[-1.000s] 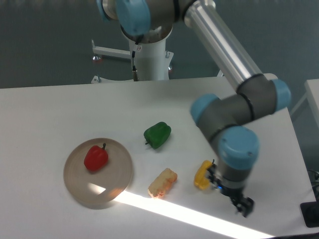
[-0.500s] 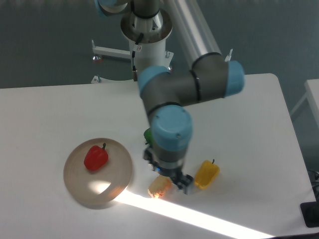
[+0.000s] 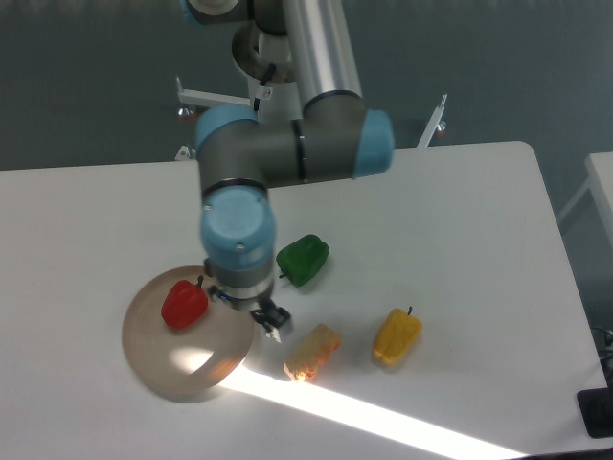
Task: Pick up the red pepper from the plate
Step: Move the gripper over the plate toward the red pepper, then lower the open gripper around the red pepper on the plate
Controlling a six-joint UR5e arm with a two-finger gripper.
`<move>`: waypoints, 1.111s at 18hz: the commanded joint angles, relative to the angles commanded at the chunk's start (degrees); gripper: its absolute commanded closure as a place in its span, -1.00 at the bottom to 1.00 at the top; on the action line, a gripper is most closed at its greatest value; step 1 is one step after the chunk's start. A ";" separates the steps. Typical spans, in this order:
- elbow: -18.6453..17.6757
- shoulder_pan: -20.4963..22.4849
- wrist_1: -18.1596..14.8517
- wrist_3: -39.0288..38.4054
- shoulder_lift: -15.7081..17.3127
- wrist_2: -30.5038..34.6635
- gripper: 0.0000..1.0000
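One small glossy red pepper [image 3: 184, 304] sitting on round translucent tan plate [image 3: 168, 369], untouched; approach step, two-finger gripper [image 3: 270, 323] over plate's right rim, jaws open; next: shift left over pepper, descend w/ jaws apart, clamp.

the white table [image 3: 460, 220] carries a plate [image 3: 168, 369] at 8 o'clock. a green pepper [image 3: 304, 259] lies centre; a pale orange block [image 3: 312, 351] and yellow pepper [image 3: 396, 336] at 5.
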 joint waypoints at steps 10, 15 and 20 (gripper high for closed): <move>-9.24 -3.43 7.30 -4.92 2.46 0.97 -1.00; -9.77 -4.48 8.53 -10.90 2.38 0.79 -1.00; -10.38 -4.75 10.37 -13.54 2.29 0.79 -1.00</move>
